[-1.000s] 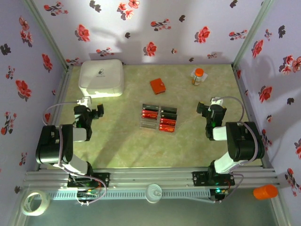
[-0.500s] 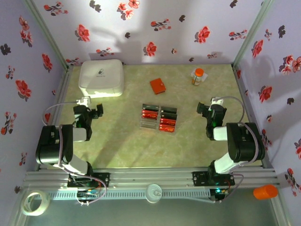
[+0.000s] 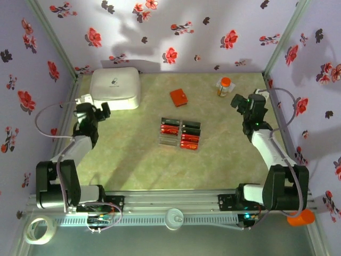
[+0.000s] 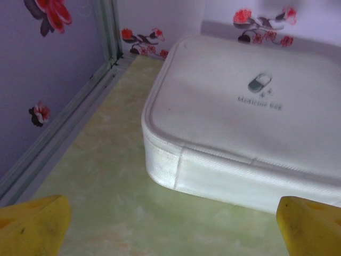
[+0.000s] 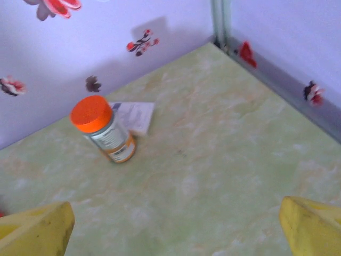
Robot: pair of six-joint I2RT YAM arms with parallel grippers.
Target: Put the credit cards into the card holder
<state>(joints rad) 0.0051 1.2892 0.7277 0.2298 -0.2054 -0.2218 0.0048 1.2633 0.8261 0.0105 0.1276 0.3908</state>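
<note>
Wide open, nothing held!
Left pincer [image 3: 103, 111] gapes by the white box [image 3: 114, 88], right pincer [image 3: 237, 101] gapes by the bottle [image 3: 224, 86]; cards [image 3: 180, 134] sit mid counter [image 3: 133, 160], wallet [image 3: 179, 97] beyond.

The credit cards [image 3: 180, 133] stand in the slots of a clear rack on the table [image 3: 133, 160], grouped near the centre of the surface. They form two short columns set side by side, each running from the far edge toward the near edge. Cards within a column stand close to their neighbours. Each column has a black card at its far end, with glossy red cards nearer. The left column ends in an empty slot at its near end. The exact count cannot be told.

The card holder [image 3: 179, 97] is a small orange-red square, closed and lying flat. It sits apart from the cards, between them and the far edge, rotated out of line with the edges of the surface.
</note>
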